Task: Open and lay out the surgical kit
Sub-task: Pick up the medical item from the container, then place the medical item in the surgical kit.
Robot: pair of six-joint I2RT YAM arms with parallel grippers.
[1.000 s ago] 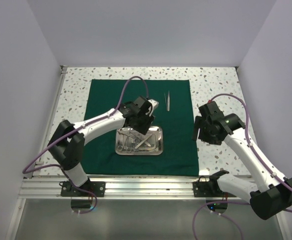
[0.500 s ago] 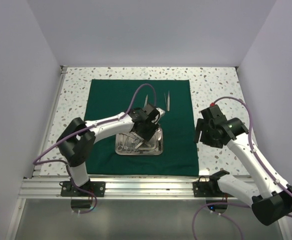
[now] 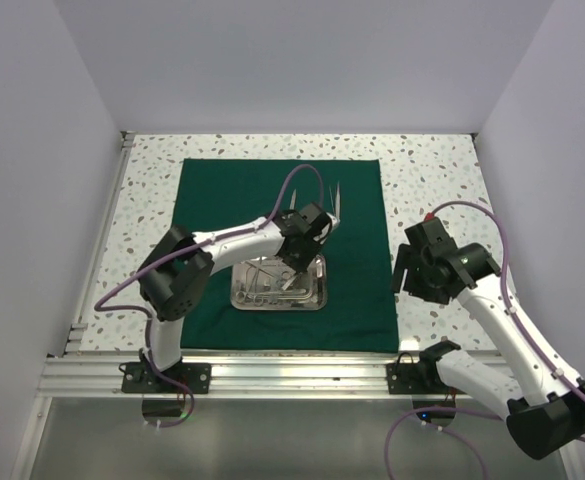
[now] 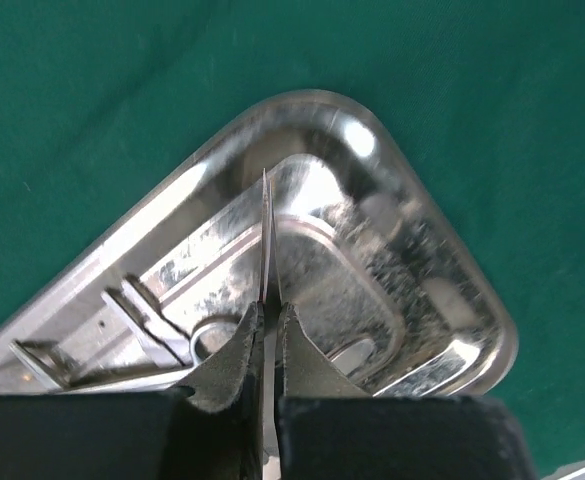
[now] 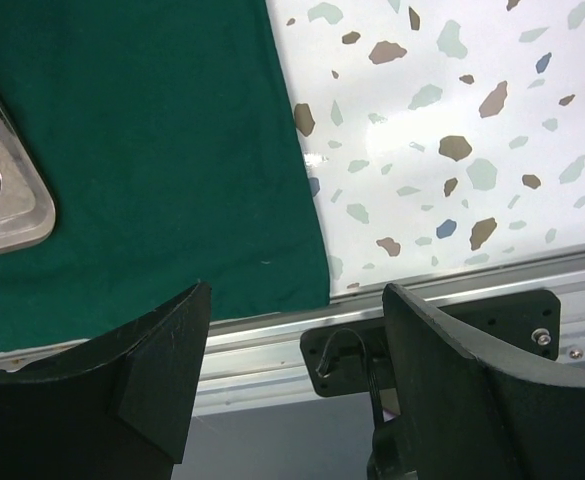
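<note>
Left gripper (image 4: 267, 335) clamped on 1 instrument (image 4: 266, 230) over the tray (image 4: 442, 290), right gripper (image 5: 297, 340) agape: I'd lift straight, then lay it flat on the cloth (image 4: 112, 80).

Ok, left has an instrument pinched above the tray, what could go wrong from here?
Two things. The left gripper pinches the slim instrument edge-on with much of it sticking out, so it could pivot or slip back into the tray onto the other instruments. And the tweezers already on the cloth lie close beyond that wrist; laying this one beside them could knock them askew.
</note>
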